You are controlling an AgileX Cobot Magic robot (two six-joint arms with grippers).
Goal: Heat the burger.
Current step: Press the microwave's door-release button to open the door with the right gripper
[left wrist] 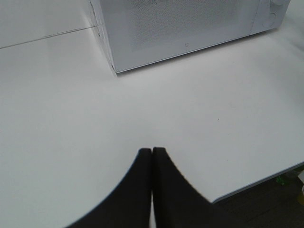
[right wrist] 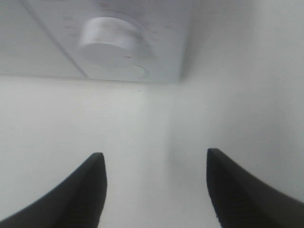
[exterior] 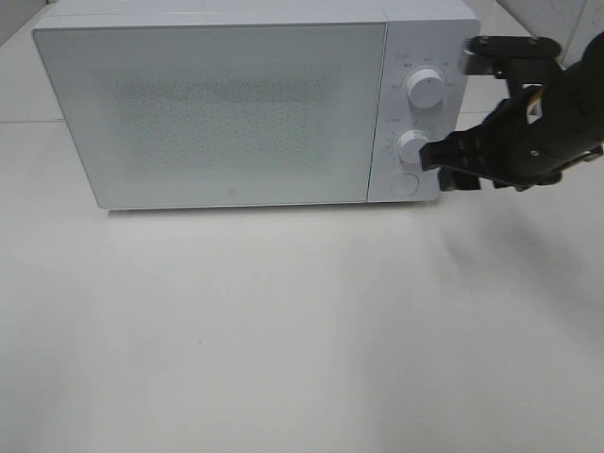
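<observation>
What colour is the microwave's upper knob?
White. The upper knob matches the microwave body; clearest in the exterior high view.

The scene is lit brightly and evenly from above. The white table [exterior: 283, 330] is nearly washed out, and a soft shadow is cast beneath the microwave [exterior: 208, 104]. In the right wrist view its knob [right wrist: 107, 40] is blurred.

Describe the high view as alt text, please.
The right gripper hovers close to the lower dial of a white microwave, door shut, standing on a white table.
</observation>
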